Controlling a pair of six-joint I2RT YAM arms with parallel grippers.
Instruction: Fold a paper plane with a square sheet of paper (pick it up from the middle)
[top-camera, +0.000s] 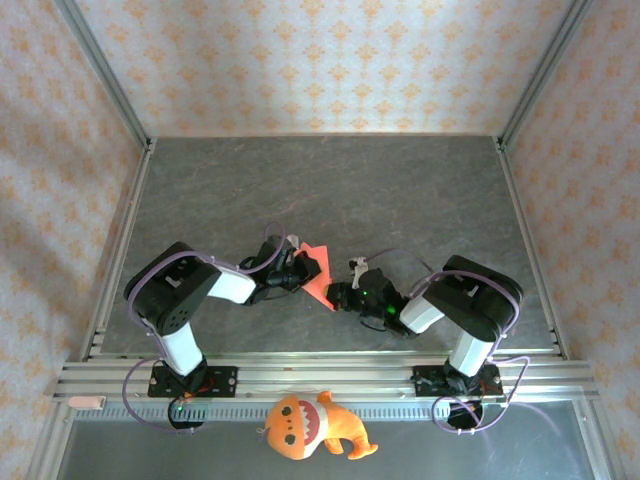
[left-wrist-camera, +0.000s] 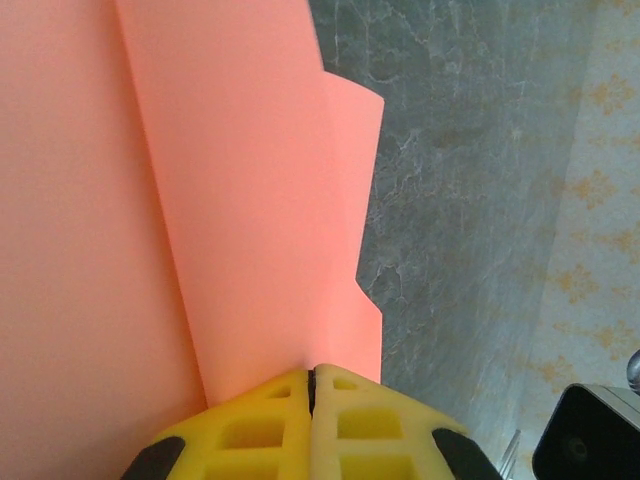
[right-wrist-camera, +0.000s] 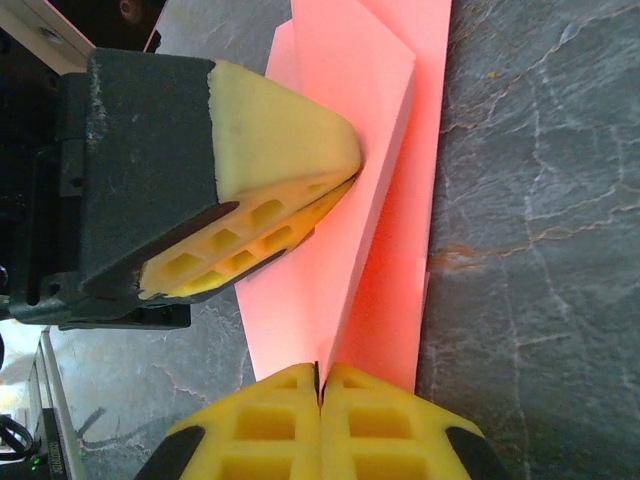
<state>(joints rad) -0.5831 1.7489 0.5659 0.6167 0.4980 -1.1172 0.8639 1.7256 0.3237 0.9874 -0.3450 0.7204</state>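
Where the near edge runs below the arm bases in the top view, an orange plush toy with a toothy mouth (top-camera: 310, 428) lies on the ledge in front of the ribbed aluminium rail (top-camera: 330, 375), well apart from the work. Past the rail, the two arms bend inward and meet over the near middle of the grey marbled tabletop (top-camera: 350, 185). A thin red-pink sheet of paper (top-camera: 318, 272), partly folded, is held between them; whether it touches the surface cannot be told.

From above, the left gripper (top-camera: 300, 270) and right gripper (top-camera: 337, 295) are dark blocks at the sheet's two sides. The wrist views make the jaws plain. The left gripper (left-wrist-camera: 312, 385) has its yellow foam pads pressed together on the paper's (left-wrist-camera: 230, 200) near edge, with a long crease running away from them. The right gripper (right-wrist-camera: 320, 378) is likewise clamped on the sheet (right-wrist-camera: 375, 150) at the foot of a raised fold, and the left gripper (right-wrist-camera: 345, 185) nips that fold from the side.

Beyond the paper, the far half of the tabletop lies open up to the cream patterned wallpaper walls (top-camera: 330, 60), with room on both sides.
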